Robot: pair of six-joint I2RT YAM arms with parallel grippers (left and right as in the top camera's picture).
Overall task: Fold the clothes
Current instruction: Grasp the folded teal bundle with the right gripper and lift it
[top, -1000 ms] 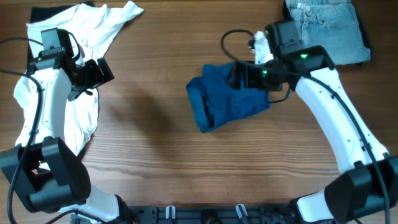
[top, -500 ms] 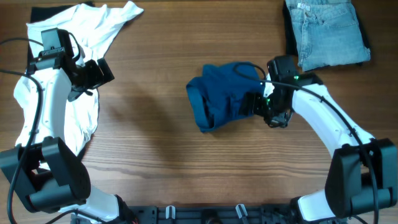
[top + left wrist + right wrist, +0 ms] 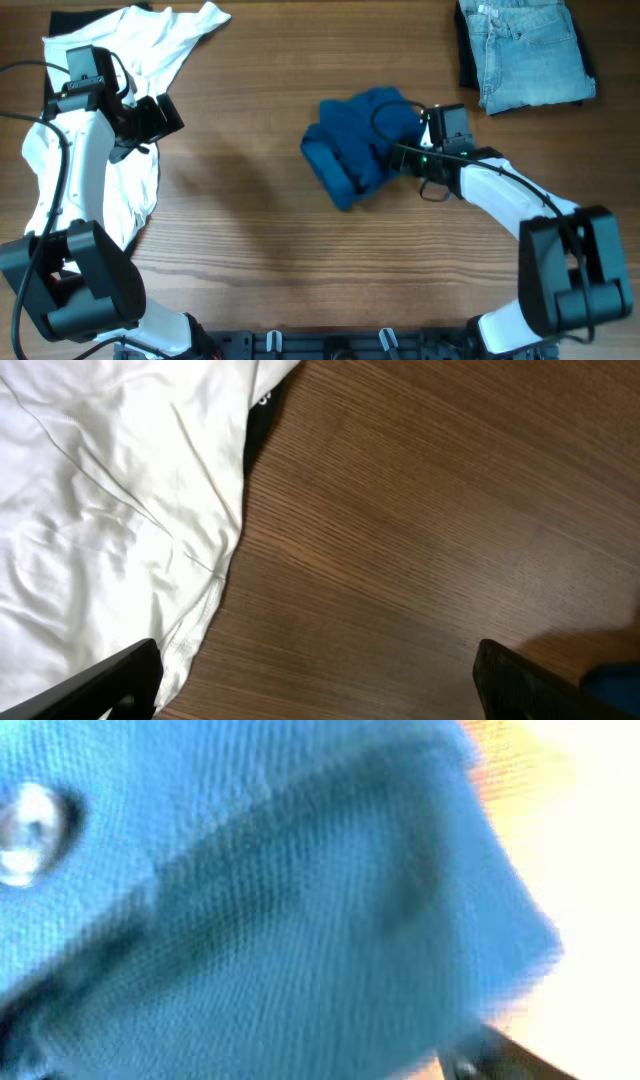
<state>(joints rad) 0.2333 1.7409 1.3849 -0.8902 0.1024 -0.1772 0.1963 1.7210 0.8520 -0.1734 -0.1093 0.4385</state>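
The dark blue shirt [image 3: 355, 150] lies bunched in the middle of the table. My right gripper [image 3: 398, 158] is low at its right edge, pushed into the fabric. In the right wrist view the blue cloth [image 3: 250, 920] fills the frame, with a button [image 3: 25, 830] at the left. Only one finger [image 3: 490, 1060] shows, far to the right, so the jaws stand wide with cloth between them. My left gripper [image 3: 160, 118] is open and empty over bare wood beside the white shirt [image 3: 130, 60]. The white shirt also shows in the left wrist view [image 3: 100, 490]. The jeans [image 3: 525, 50] lie folded at the back right.
A black cloth [image 3: 262, 425] peeks out from under the white shirt at the back left. Bare wood lies between the white shirt and the blue shirt. The arm bases stand at the front edge.
My right gripper has come down from the shirt's top right edge to its right side and pushed in low. The blue shirt has bunched up. The left arm has not moved.
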